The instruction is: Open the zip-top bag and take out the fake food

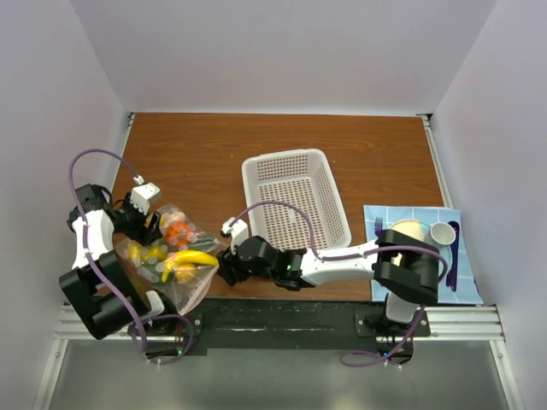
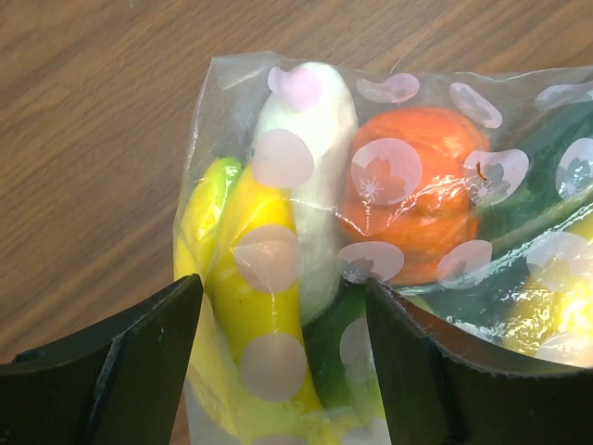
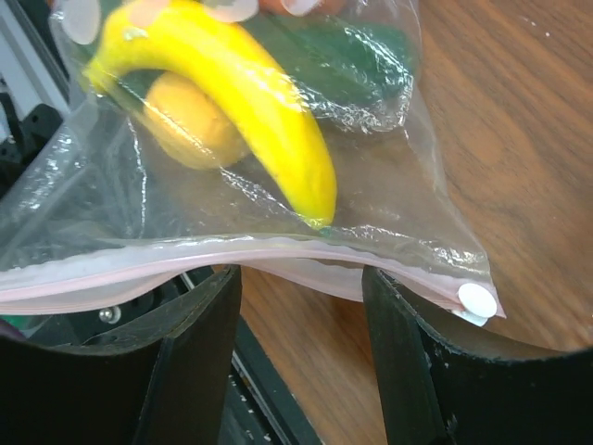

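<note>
Clear, crinkly, dotted zip-top bag [image 1: 171, 275], glossy plastic fake food [image 1: 190, 259] inside, near-left on wooden table [image 1: 342, 145]. Long axis slanting far-left to near-right, pink zip strip [image 3: 232, 255] toward right gripper [image 3: 301, 334], fingers apart. Opposite end straddled by left gripper [image 2: 283, 362]; clamping unclear.

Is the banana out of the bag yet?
No, the banana lies inside the bag, behind its pink zip strip.

Left arm [image 1: 85, 248]: folded up at near-left corner, upper links stacked over base, wrist turned inward over table. Left gripper [image 1: 156, 224]: pointing right, fingers [image 2: 139, 362] set wide apart; whether they press on anything unclear. Right arm [image 1: 342, 260]: stretched low and far leftward along near edge, past table middle. Right gripper [image 1: 229, 266]: pointing left, near left gripper, fingers [image 3: 185, 352] parted.
</note>
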`<state>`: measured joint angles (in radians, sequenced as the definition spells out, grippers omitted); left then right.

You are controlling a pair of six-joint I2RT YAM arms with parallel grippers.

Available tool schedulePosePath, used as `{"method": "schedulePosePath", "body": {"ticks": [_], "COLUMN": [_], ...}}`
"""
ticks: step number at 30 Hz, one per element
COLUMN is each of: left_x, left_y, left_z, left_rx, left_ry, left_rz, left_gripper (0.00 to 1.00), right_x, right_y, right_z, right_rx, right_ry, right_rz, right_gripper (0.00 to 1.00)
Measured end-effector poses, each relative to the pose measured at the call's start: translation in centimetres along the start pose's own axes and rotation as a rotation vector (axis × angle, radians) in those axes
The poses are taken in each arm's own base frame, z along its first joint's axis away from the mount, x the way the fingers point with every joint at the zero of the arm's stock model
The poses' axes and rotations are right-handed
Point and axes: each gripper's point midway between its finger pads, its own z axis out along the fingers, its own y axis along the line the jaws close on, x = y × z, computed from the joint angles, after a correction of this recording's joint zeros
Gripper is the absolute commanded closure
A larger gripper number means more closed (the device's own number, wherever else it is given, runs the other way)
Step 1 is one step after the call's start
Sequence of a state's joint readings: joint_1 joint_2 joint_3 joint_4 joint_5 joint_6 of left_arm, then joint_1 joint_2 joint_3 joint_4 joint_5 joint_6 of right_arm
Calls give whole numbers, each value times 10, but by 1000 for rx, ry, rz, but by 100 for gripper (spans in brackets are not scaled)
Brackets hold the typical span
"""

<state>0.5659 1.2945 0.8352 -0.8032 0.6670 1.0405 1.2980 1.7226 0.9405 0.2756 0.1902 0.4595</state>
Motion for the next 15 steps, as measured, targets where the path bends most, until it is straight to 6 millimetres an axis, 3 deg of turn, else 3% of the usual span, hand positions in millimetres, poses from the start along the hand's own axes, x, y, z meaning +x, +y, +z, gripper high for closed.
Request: {"method": "schedulePosePath", "body": {"ticks": [7,10,15], "left_x": [-1,-4,-13], "left_y": [-9,-18,-21], "left_z": [3,0,-6], "left_rx": [9,8,-9], "left_ry": [-12,-28,-61], "left_rz": [14,24,9], "left_gripper": [41,55,91], "right_x": [-6,-7,5], "right_y": [19,32,48], "right_z": [-4,-4,-9], "right_rx": [-28,-52,-81], "right_ry": [0,-2,18], "right_rz": [-21,-34,-55], "right_gripper": [44,47,53]}}
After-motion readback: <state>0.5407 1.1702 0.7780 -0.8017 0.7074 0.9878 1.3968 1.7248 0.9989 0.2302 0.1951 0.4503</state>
